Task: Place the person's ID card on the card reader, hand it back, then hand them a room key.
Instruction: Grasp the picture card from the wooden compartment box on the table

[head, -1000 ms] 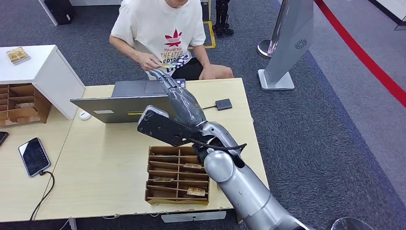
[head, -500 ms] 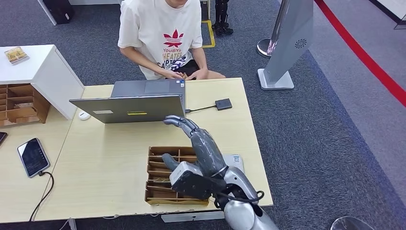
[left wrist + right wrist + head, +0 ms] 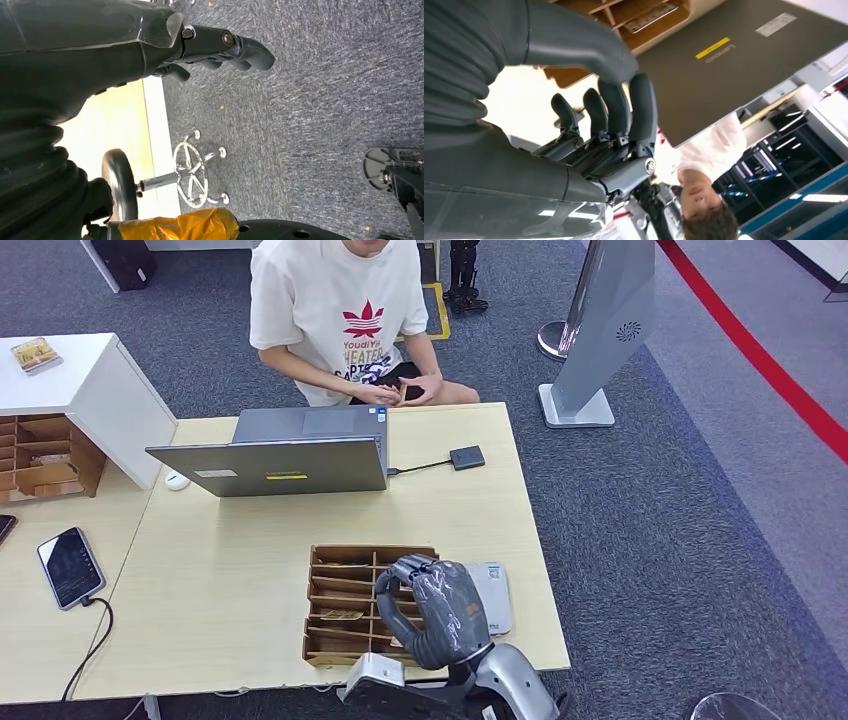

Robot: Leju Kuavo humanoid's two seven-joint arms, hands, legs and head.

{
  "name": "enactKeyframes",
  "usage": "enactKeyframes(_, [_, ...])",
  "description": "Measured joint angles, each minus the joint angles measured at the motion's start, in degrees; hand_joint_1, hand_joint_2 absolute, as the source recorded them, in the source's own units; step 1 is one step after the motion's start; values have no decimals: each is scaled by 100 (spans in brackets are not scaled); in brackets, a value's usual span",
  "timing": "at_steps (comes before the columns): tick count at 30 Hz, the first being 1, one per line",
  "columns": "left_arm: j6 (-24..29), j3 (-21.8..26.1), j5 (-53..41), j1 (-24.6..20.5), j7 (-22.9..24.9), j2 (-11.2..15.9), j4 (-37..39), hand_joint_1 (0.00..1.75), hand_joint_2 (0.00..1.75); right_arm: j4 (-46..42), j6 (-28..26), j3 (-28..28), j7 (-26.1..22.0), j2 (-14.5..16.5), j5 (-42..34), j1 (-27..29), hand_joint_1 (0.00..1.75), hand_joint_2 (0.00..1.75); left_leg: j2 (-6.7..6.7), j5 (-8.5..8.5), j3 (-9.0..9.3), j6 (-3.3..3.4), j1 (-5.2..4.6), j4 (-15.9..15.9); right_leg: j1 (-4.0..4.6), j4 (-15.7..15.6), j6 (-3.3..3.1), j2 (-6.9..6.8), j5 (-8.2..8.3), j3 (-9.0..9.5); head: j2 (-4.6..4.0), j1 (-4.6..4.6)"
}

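Note:
My right hand (image 3: 440,612) hovers over the near right part of the wooden card tray (image 3: 338,582), fingers curled in with nothing seen in them. In the right wrist view the hand (image 3: 609,125) shows the same curl, with the tray (image 3: 624,7) beyond it. A card (image 3: 342,615) lies in one tray slot. A small black card reader (image 3: 467,457) is wired to the laptop (image 3: 270,465). The person (image 3: 340,310) sits behind the table with a small tan card between their hands (image 3: 402,392). My left hand (image 3: 220,45) hangs over the carpet, holding nothing.
A pale flat device (image 3: 497,590) lies just right of the tray. A phone (image 3: 70,567) on a cable, a mouse (image 3: 177,480) and a white cabinet (image 3: 80,380) are at the left. A grey floor stand (image 3: 600,330) rises beyond the table's far right corner.
My right arm has drawn back from the person's hands across the laptop to the tray, and its fingers have curled in. The person has pulled both hands to their lap with a small item.

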Motion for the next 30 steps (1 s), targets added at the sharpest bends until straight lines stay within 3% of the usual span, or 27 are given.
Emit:
enactKeyframes(4, [1, 10, -18, 0, 1, -6, -8, 0, 175, 57, -102, 27, 139, -35, 337, 12, 52, 175, 0, 0, 0, 0, 0, 0, 0, 0, 0, 0, 0, 0, 0, 0])
enactKeyframes(9, [1, 10, -35, -1, 1, -6, -8, 0, 175, 148, -114, 59, 232, -60, 558, 11, 43, 175, 0, 0, 0, 0, 0, 0, 0, 0, 0, 0, 0, 0, 0, -1])
enactKeyframes(30, [-2, 10, -143, -14, -1, -5, -8, 0, 175, 673, -109, 87, 508, -56, 835, -166, 61, 175, -1, 0, 0, 0, 0, 0, 0, 0, 0, 0, 0, 1, 0, 0])
